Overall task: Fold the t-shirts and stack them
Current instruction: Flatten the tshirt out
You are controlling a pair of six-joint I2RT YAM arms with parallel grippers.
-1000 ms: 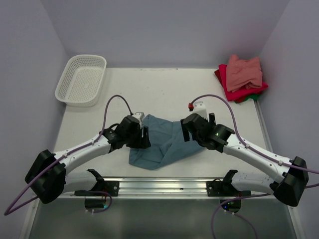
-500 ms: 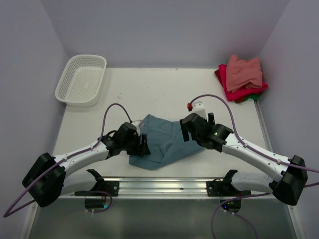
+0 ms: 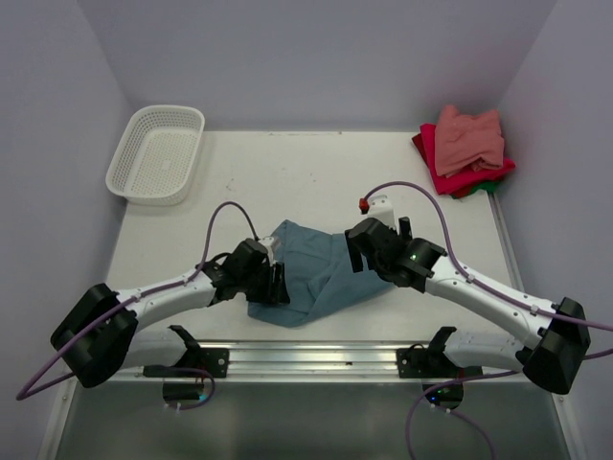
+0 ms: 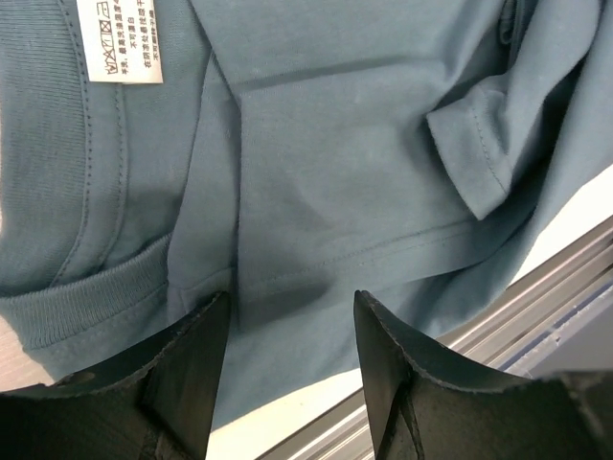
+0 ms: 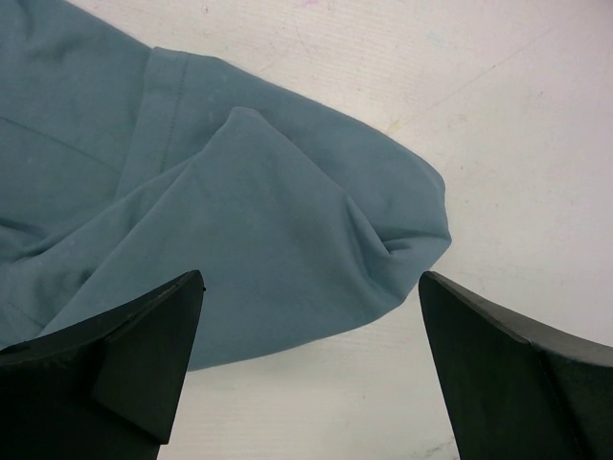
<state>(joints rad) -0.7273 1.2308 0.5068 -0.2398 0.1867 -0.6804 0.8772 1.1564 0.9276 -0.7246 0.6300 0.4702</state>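
A dusty teal-blue t-shirt (image 3: 311, 268) lies crumpled at the near middle of the table. My left gripper (image 3: 278, 285) is open just above its left edge. In the left wrist view the collar with a white label (image 4: 117, 38) and a hemmed fold (image 4: 316, 192) lie between and beyond the fingers (image 4: 187, 374). My right gripper (image 3: 361, 251) is open over the shirt's right edge. The right wrist view shows a rounded cloth fold (image 5: 316, 230) between wide-spread fingers (image 5: 144, 355). Folded salmon-pink (image 3: 469, 139), red (image 3: 450, 180) and green (image 3: 490, 185) shirts are stacked at the back right.
A white mesh basket (image 3: 156, 153) stands at the back left. A metal rail (image 3: 316, 356) runs along the near table edge, close to the shirt's hem (image 4: 536, 278). Purple cables (image 3: 225, 206) loop above both arms.
My left gripper has moved toward the near edge and slightly right along the shirt's left side, uncovering the collar area. My right gripper has barely moved.
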